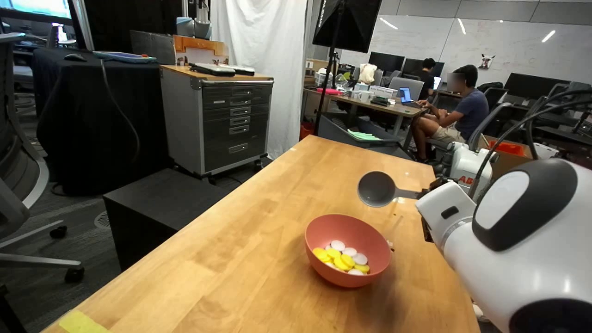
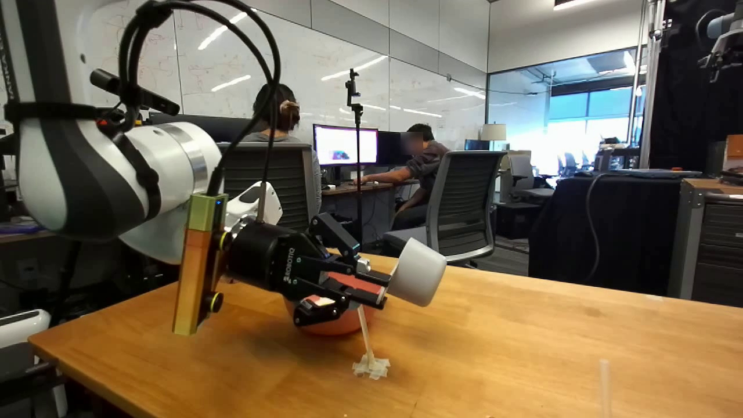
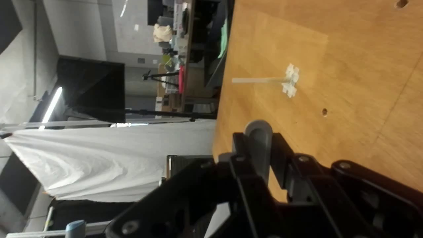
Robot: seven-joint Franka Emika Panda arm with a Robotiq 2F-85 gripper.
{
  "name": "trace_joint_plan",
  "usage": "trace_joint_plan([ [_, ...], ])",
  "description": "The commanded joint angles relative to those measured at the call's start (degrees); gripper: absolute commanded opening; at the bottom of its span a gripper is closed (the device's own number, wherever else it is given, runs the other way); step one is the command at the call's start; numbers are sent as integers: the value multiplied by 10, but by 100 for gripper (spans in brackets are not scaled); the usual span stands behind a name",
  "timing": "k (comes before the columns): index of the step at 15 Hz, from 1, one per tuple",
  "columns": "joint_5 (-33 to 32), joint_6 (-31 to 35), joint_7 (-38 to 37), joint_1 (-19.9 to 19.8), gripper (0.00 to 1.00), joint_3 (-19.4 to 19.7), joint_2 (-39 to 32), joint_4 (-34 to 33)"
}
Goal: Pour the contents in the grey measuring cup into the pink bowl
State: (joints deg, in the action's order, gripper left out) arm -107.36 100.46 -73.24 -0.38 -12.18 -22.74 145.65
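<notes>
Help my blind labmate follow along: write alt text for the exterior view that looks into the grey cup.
A robot gripper holds an empty-looking, tipped grey measuring cup by its handle above a wooden table. On the table, a pink bowl holds yellow and white discs.

Wooden table [image 1: 222, 240], exterior view: pink bowl [image 1: 356, 231] lower centre, yellow strip [image 1: 82, 322] lower left. Wrist view: taped stick [image 3: 254, 80] upper right.
</notes>
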Motion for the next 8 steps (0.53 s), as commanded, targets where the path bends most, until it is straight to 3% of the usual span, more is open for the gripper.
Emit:
trace_joint_plan([
  [1, 61, 131, 74, -31, 6, 17, 71, 1],
  [4, 128, 235, 143, -54, 6, 50, 104, -13],
  [8, 251, 318, 241, -74, 6, 97, 124, -39],
])
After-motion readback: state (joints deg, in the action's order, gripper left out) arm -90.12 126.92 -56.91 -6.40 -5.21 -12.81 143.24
